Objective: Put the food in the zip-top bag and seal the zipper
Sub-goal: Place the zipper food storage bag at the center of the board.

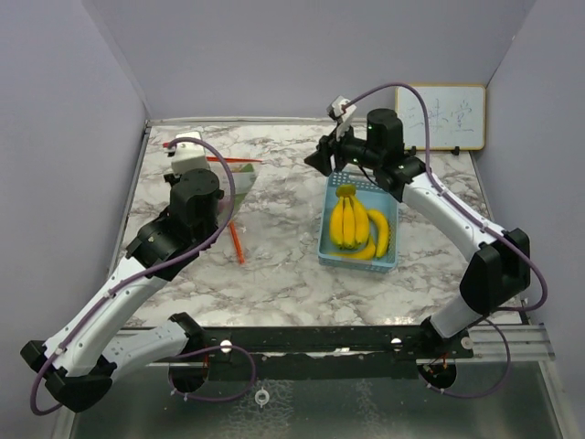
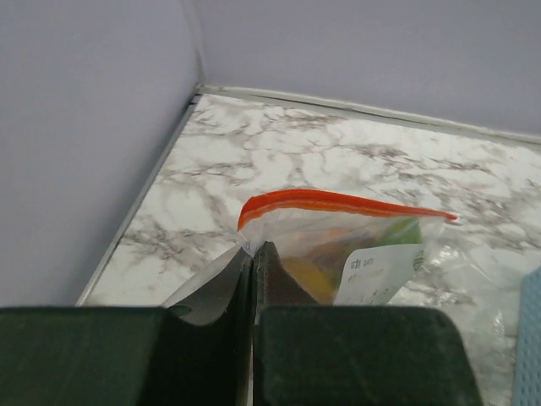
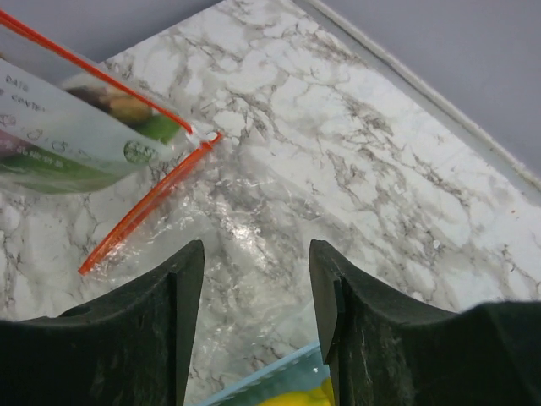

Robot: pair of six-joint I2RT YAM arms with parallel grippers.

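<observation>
Left gripper [image 2: 254, 252] clamps the thin, floppy zip-top bag [image 2: 338, 245] by its corner near the table's [image 1: 292, 274] far left edge. Right gripper [image 3: 256, 279] hangs parted and empty. Bananas [image 1: 352, 224] lie in the blue basket [image 1: 358, 265] right of centre: firm, bruisable, probably best gripped at the stem.

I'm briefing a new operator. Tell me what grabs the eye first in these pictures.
The bunch of yellow bananas in the light-blue basket, right of the table centre, catches the eye first. Next comes the zip-top bag with its orange zipper at the far left, pinched by the shut left pincer; the right pincer hangs open near the basket's far edge.
</observation>
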